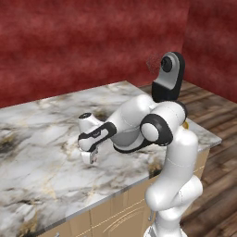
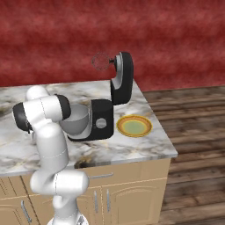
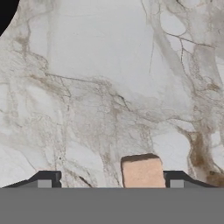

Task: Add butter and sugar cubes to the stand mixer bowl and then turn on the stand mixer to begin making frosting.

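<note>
A pale tan block of butter (image 3: 142, 171) lies on the marble counter, between my fingertips and close against the right one. My gripper (image 3: 110, 181) is open wide and points down at the counter (image 1: 46, 139), left of the arm's elbow, where it also shows low over the marble (image 1: 89, 157). The black stand mixer (image 2: 100, 121) stands at the counter's right end with its head (image 2: 122, 79) tilted up and the whisk (image 2: 101, 61) in the air. The grey metal stand mixer bowl (image 2: 75, 119) sits on its base, partly behind my arm. The sugar cubes are out of view.
A flat yellow-rimmed plate (image 2: 134, 126) lies right of the mixer near the counter's right edge. The mixer head (image 1: 169, 76) rises behind my arm. A dark rounded shape (image 3: 6, 13) cuts the hand view's upper left corner. Bare marble stretches to the left.
</note>
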Controlling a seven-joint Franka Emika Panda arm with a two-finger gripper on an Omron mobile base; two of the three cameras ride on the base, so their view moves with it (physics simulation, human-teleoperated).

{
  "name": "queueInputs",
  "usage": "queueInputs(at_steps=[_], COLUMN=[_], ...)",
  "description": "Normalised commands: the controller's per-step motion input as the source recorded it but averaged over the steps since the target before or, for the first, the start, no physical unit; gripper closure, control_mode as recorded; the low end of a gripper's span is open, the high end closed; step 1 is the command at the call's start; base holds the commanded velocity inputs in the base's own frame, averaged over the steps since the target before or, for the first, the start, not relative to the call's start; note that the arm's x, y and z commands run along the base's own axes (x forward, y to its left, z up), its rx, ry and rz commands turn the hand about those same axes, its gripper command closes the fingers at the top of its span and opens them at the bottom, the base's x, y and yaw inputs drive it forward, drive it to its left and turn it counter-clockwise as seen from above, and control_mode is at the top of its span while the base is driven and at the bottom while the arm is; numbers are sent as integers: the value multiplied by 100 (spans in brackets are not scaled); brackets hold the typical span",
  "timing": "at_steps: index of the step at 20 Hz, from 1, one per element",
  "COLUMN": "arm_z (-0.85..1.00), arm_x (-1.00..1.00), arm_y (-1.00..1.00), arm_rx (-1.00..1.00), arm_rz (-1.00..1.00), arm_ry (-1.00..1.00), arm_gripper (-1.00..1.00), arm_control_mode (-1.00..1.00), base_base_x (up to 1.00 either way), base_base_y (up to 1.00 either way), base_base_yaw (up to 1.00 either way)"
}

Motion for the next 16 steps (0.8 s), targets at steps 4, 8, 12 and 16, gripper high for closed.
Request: queueInputs(at_steps=[4, 8, 12, 16], arm_z=[-37, -29, -22, -19], arm_x=[-36, -40, -46, -58], arm_y=[0, 0, -6, -12], arm_rx=[0, 0, 0, 0], arm_rz=[-1, -1, -1, -2], arm_ry=[0, 0, -1, -4], arm_gripper=[100, 100, 100, 100], arm_control_mode=[-100, -100, -100, -100], base_base_x=[0, 0, 0, 0], base_base_y=[0, 0, 0, 0], base_base_yaw=[0, 0, 0, 0])
